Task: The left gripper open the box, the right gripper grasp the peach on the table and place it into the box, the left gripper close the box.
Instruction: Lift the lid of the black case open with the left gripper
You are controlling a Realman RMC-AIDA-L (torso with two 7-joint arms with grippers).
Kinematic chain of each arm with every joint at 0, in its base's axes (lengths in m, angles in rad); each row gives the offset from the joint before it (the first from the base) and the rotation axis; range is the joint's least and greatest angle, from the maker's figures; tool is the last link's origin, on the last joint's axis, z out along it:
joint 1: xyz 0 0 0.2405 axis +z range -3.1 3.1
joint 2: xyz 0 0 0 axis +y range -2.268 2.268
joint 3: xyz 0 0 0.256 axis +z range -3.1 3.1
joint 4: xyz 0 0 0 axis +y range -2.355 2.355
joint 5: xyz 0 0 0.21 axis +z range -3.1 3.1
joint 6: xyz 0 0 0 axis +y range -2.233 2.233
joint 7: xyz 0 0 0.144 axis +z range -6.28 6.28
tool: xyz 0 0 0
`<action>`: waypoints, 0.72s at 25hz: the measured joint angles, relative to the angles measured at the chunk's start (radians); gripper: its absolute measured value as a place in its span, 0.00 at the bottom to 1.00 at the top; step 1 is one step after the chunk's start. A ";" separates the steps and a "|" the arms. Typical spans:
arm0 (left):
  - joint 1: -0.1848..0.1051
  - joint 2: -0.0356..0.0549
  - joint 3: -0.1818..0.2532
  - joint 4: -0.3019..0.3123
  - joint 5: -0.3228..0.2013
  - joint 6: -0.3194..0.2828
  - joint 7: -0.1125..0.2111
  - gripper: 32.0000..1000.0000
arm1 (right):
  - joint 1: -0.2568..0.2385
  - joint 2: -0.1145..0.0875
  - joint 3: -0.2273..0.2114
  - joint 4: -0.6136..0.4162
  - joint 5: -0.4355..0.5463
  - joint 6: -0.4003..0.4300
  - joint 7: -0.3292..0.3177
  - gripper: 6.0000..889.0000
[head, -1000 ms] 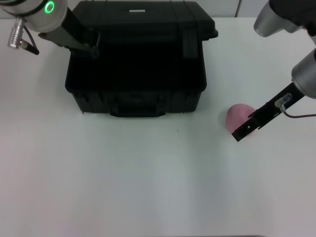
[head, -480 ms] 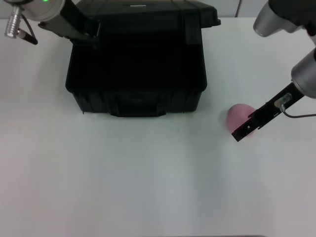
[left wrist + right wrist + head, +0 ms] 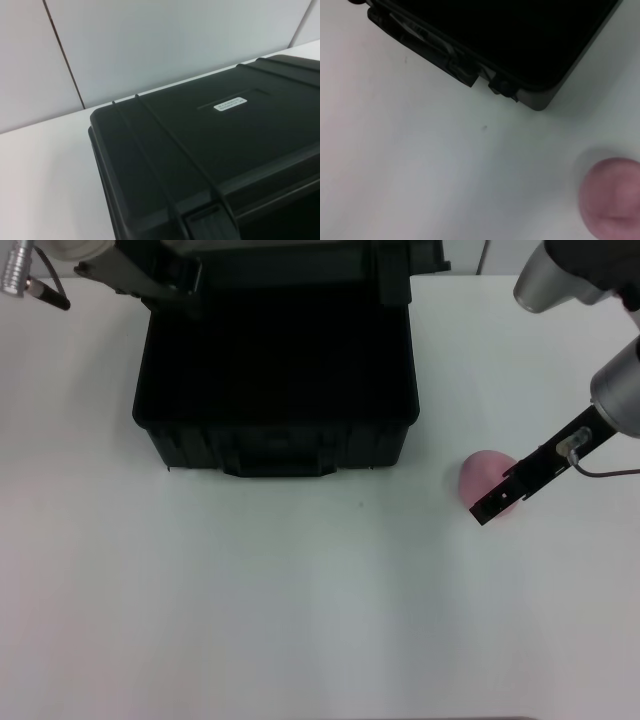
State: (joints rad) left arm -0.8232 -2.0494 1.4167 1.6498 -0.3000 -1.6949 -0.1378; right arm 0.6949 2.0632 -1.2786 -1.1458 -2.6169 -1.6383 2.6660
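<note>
The black box (image 3: 275, 445) stands open at the table's far middle, its dark inside showing. Its lid (image 3: 290, 258) is tipped back toward the top edge of the head view. My left gripper (image 3: 165, 278) is at the lid's near left edge, touching it. The left wrist view looks along the lid's outer face (image 3: 165, 150), where a small white label (image 3: 227, 104) shows. The pink peach (image 3: 482, 474) lies on the table right of the box. My right gripper (image 3: 492, 506) hangs low over the peach's near right side. The right wrist view has the peach (image 3: 612, 195) and the box's front corner (image 3: 532, 97).
White table (image 3: 300, 620) spreads wide in front of the box and to its left. A pale panelled wall (image 3: 150, 45) rises behind the table. The right arm's grey link (image 3: 545, 280) hangs at the far right.
The lid has swung further up and back, and the left gripper has moved with it toward the far edge. The right gripper and the peach have not moved.
</note>
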 joint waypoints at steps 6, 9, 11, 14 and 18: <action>-0.010 0.0003 -0.022 0.000 -0.001 0.000 0.013 0.36 | 0.001 0.000 -0.001 0.000 0.000 0.000 0.000 0.95; -0.018 0.0014 -0.035 0.001 0.003 0.000 0.022 0.36 | 0.002 0.000 -0.001 0.001 0.000 0.000 0.000 0.95; -0.022 0.0003 -0.048 0.002 0.003 0.000 0.031 0.36 | 0.002 0.000 -0.001 0.001 0.000 0.000 0.000 0.95; -0.025 -0.0003 -0.060 0.002 0.004 0.000 0.037 0.36 | 0.002 0.000 -0.001 0.002 0.000 0.000 0.000 0.95; -0.028 0.0010 -0.061 0.002 0.005 0.005 0.038 0.36 | 0.001 0.000 -0.001 0.002 0.000 0.000 0.000 0.95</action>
State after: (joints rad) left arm -0.8514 -2.0484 1.3556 1.6516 -0.2948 -1.6897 -0.1003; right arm 0.6960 2.0631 -1.2794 -1.1443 -2.6169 -1.6383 2.6660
